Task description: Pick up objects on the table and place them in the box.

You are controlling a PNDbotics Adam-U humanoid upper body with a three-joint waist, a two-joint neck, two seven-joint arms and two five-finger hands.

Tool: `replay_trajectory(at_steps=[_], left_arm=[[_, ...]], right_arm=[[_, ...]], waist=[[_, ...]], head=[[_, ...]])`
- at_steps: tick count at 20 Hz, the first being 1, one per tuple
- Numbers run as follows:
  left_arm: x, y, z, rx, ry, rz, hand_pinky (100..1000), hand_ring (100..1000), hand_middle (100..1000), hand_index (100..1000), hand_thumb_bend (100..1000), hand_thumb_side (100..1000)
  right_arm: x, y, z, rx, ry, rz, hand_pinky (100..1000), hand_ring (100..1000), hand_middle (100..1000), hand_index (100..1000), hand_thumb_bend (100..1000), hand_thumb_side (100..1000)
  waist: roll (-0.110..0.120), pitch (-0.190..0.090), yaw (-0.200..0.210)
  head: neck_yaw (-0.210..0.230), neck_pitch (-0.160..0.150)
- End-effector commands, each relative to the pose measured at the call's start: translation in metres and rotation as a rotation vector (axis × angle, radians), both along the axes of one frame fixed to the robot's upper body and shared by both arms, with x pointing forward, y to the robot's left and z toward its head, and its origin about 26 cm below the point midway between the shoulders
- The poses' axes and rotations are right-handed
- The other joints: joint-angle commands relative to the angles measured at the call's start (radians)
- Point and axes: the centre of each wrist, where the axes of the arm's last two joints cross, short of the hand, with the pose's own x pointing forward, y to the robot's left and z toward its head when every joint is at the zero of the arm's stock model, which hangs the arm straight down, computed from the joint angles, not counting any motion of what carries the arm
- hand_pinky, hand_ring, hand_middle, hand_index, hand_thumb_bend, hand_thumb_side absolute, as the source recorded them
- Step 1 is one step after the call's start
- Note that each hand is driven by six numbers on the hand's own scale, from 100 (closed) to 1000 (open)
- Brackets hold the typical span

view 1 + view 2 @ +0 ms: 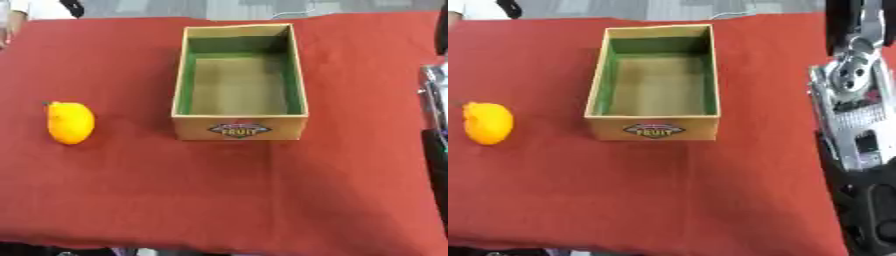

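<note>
An open rectangular cardboard box (239, 127) with green inner walls and a "FRUIT" label on its near side stands on the red tablecloth (219, 190). A yellow-orange fruit, perhaps a mango or lemon (69, 122), lies well apart to the box's left. The robot's silver-and-black right arm (855, 115) hangs along the right edge; its hand's fingers cannot be made out

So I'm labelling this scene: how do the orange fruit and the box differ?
The orange fruit is rounded and bright orange-yellow; the box is rectangular, tan outside and green inside. The fruit is far smaller than the box. The fruit is a solid lump, while the box is open-topped and empty. The fruit lies well to the box's left, apart from it. Both rest on the red tablecloth.
</note>
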Motion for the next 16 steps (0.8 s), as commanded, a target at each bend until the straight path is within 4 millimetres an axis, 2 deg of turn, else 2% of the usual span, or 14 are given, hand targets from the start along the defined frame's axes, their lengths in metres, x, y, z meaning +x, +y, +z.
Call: replay_trajectory(at_steps=[1,3,4,5,9,12,14,16], left_arm=[[0.003,0.007,0.016,0.204,0.064,0.070,486,594,654,889,394,968],[0.009,0.011,0.021,0.323,0.139,0.088,504,616,684,915,380,987],[0.013,0.014,0.023,0.380,0.183,0.094,528,639,706,927,360,945],[0.017,0.017,0.026,0.444,0.231,0.102,538,650,714,931,376,1000],[0.030,0.023,0.038,0.656,0.397,0.121,584,696,746,948,433,1000],[0.038,0.027,0.045,0.756,0.492,0.148,619,724,762,954,729,972],[0.044,0.028,0.050,0.820,0.545,0.181,633,735,768,956,847,966],[0.048,0.028,0.054,0.875,0.580,0.207,637,738,765,956,927,964]], right_arm=[[-0.004,0.000,0.007,-0.011,-0.030,0.002,800,756,604,887,100,1000],[-0.004,0.000,0.007,-0.014,-0.029,0.001,800,756,604,887,100,1000],[-0.004,0.000,0.007,-0.016,-0.028,0.000,800,756,604,887,100,1000],[-0.004,0.000,0.007,-0.018,-0.026,-0.001,800,756,604,887,100,1000],[-0.005,0.001,0.008,-0.027,-0.022,0.002,800,756,604,887,100,1000],[-0.005,0.000,0.008,-0.033,-0.020,0.001,800,756,603,887,100,1000],[-0.005,0.000,0.009,-0.037,-0.017,0.000,800,756,603,887,100,1000],[-0.005,0.000,0.009,-0.040,-0.015,0.000,800,757,602,887,100,1000]], waist=[[-0.003,-0.023,-0.003],[-0.003,-0.025,-0.007],[-0.003,-0.026,-0.009],[-0.003,-0.026,-0.010],[-0.003,-0.024,-0.018],[-0.003,-0.021,-0.024],[-0.002,-0.017,-0.026],[-0.001,-0.013,-0.027]], head=[[-0.017,0.014],[-0.027,0.014],[-0.031,0.015],[-0.038,0.017],[-0.058,0.026],[-0.056,0.026],[-0.048,0.022],[-0.037,0.016]])
